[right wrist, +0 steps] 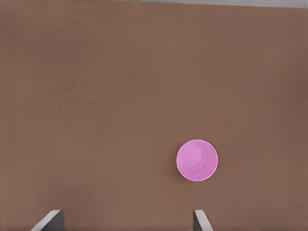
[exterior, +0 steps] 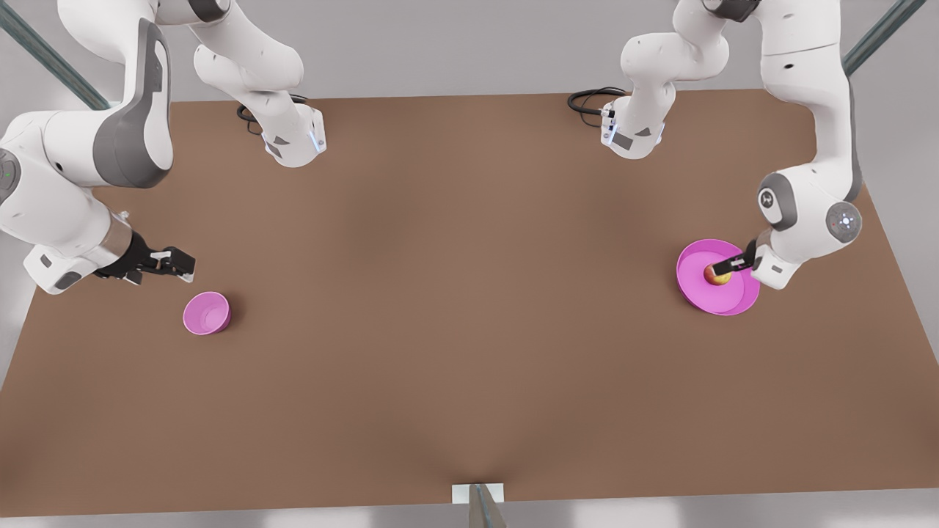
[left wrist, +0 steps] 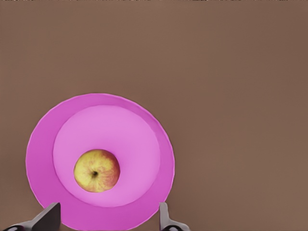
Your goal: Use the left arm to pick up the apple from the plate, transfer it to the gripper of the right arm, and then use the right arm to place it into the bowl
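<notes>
Pick-up step: left gripper (exterior: pixel 726 267) hangs over the apple (exterior: pixel 717 276) on the plate (exterior: pixel 715 299) at the front view's right, jaws wide, empty; next it must descend and close. Right gripper (exterior: pixel 176 265) waits near the bowl (exterior: pixel 206 313), jaws apart, empty.

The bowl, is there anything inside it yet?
Empty. The bowl shows only its bare pink bottom, and the apple sits on the plate, under the open left end effector.

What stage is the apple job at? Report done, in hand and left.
Done: nothing; the apple sits on the plate. In hand: the left pincer hangs open over the apple, not gripping it. The right pincer waits open near the bowl. Left: the grasp, the handover and the drop into the bowl.
</notes>
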Robot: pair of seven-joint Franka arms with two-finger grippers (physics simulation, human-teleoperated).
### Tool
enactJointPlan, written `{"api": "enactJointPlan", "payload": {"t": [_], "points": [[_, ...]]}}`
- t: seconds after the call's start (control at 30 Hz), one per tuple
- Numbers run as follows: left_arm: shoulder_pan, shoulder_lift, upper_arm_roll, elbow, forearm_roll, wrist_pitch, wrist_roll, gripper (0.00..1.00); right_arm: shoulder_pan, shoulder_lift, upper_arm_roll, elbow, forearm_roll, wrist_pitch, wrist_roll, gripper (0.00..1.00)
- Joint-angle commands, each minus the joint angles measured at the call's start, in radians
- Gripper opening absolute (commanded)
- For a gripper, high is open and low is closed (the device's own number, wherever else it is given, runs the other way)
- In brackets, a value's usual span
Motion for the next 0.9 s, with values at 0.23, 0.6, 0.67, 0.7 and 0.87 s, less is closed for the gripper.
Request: {"api": "enactJointPlan", "payload": {"t": [0.23,0.6,0.67,0.7,0.87], "points": [[0.016,0.123,0.034,-0.03,-0.011,0.193,0.296,1.0,-0.001,-0.001,-0.002,0.0,0.001,0.001,-0.006,1.0],[0.027,0.234,0.031,-0.036,-0.013,0.23,0.293,1.0,-0.001,-0.001,0.0,0.002,0.001,0.001,-0.005,1.0],[0.027,0.235,0.031,-0.04,-0.013,0.228,0.293,1.0,-0.001,-0.001,-0.002,0.002,0.001,0.001,-0.006,1.0],[0.027,0.24,0.031,-0.042,-0.013,0.228,0.293,1.0,-0.001,-0.001,-0.002,0.002,0.001,0.001,-0.006,1.0],[0.027,0.241,0.031,-0.056,-0.013,0.227,0.296,0.93,-0.001,0.001,-0.003,0.002,0.001,0.001,-0.005,1.0]]}}
